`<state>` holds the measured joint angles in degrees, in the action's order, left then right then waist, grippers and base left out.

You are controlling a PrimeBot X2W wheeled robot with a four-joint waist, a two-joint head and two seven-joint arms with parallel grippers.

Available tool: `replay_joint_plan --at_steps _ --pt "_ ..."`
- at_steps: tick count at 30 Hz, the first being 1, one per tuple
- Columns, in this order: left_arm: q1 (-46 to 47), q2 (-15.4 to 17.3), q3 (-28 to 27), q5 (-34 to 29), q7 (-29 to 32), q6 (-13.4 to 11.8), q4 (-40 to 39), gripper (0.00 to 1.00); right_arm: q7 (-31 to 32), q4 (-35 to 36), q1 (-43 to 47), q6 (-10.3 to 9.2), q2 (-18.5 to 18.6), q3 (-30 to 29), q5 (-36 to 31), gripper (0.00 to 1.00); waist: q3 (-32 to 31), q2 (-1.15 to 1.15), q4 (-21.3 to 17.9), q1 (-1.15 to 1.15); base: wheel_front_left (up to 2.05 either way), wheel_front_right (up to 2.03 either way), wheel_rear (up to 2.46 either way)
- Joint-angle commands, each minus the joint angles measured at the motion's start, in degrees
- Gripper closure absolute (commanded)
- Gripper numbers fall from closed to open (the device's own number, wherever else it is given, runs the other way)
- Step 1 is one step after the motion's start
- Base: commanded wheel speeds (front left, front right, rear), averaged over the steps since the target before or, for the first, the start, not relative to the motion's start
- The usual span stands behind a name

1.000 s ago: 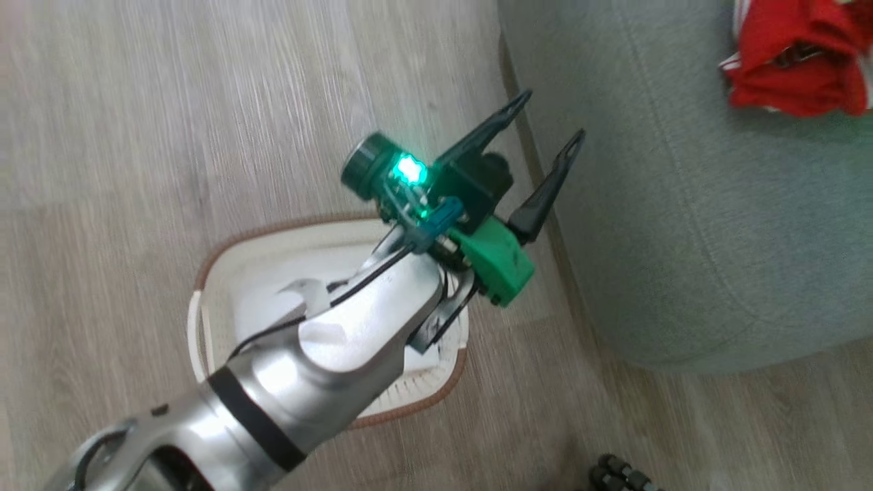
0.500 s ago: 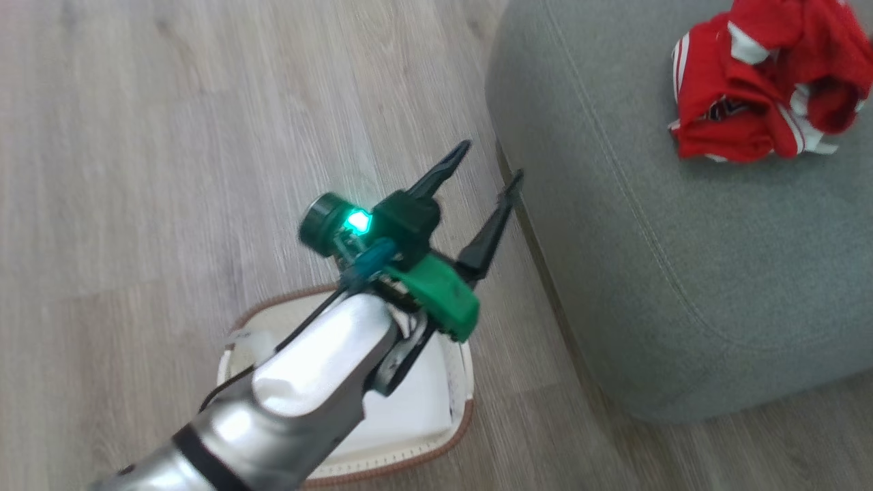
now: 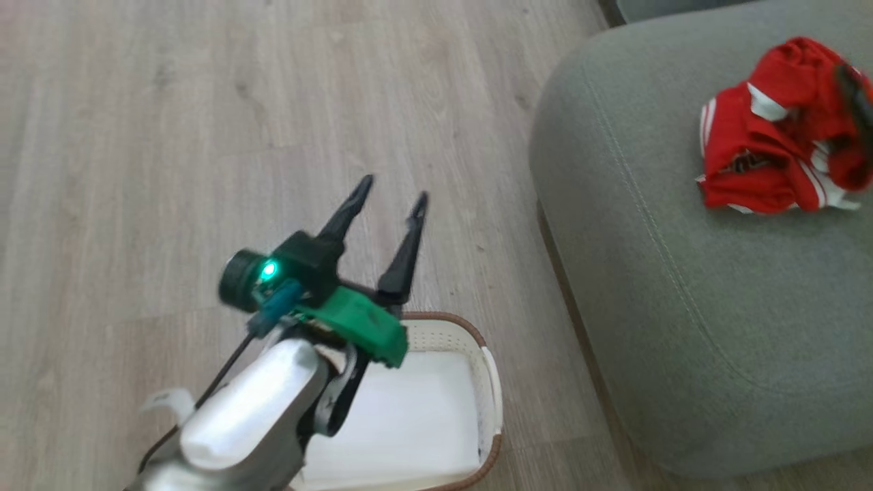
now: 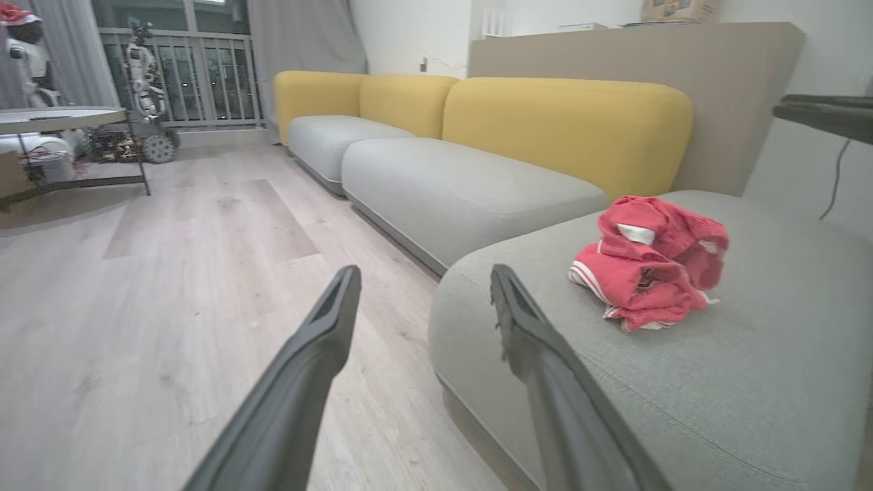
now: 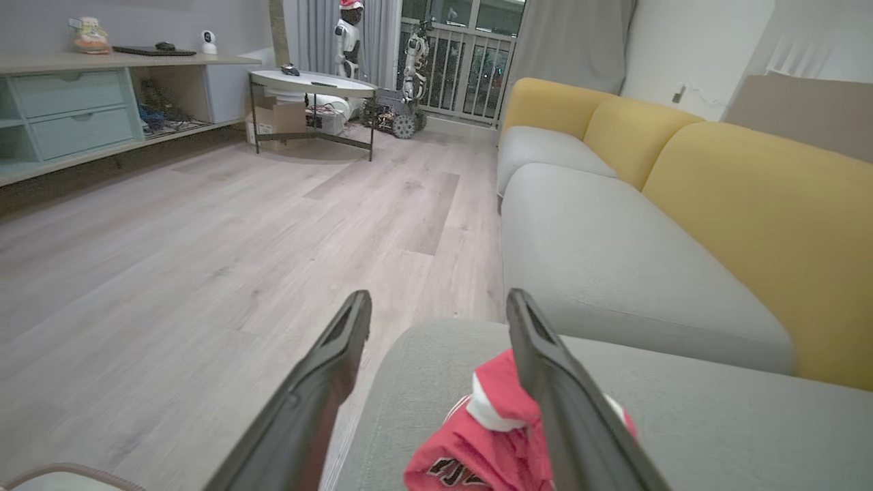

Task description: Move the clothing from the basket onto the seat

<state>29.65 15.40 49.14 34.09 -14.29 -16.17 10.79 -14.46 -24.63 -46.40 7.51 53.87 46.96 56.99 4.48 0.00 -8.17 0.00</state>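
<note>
Clothing (image 3: 771, 150) lies on seat (image 3: 648, 307), right of basket (image 3: 487, 382).
Right gripper (image 5: 438, 295) hovers nearest; my left gripper (image 3: 395, 187) farther; both splayed, empty.

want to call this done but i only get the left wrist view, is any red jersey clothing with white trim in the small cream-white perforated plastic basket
observer: none visible. In the head view the basket shows a bare white bottom, though the left arm covers part of it.
operator: and on the right side
observer: the right gripper is open over the red clothing on the large grey-green fabric seat cushion, gripping nothing.
</note>
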Motion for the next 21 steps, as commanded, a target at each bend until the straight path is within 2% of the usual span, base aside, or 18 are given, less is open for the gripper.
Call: replay_joint_plan --at_steps 1,6,12,21 --pt "1.4 1.7 -2.8 0.2 -0.7 -0.4 -2.2 0.00 -0.5 1.1 2.5 -0.02 0.9 -1.6 -1.0 0.00 -0.7 0.00 0.9 0.00 0.00 0.00 0.00" --pt "-2.5 3.9 -5.6 0.6 -0.7 -1.9 -4.9 0.00 -0.5 4.9 12.3 -0.02 -3.1 -12.6 -5.9 0.00 -2.0 0.00 2.5 0.00 0.00 0.00 0.00" --pt "-7.2 5.5 -8.9 1.0 -0.7 -3.0 -7.2 0.00 -0.5 10.0 25.6 -0.02 -10.5 -25.7 -13.0 0.00 -3.7 0.00 4.5 0.00 0.00 0.00 0.00" --pt "-16.4 5.7 -15.8 -0.4 -0.7 -3.9 -9.5 0.00 -0.5 18.4 39.4 -0.02 -23.1 -37.2 -21.4 0.00 -5.0 0.00 5.8 0.00 0.00 0.00 0.00"
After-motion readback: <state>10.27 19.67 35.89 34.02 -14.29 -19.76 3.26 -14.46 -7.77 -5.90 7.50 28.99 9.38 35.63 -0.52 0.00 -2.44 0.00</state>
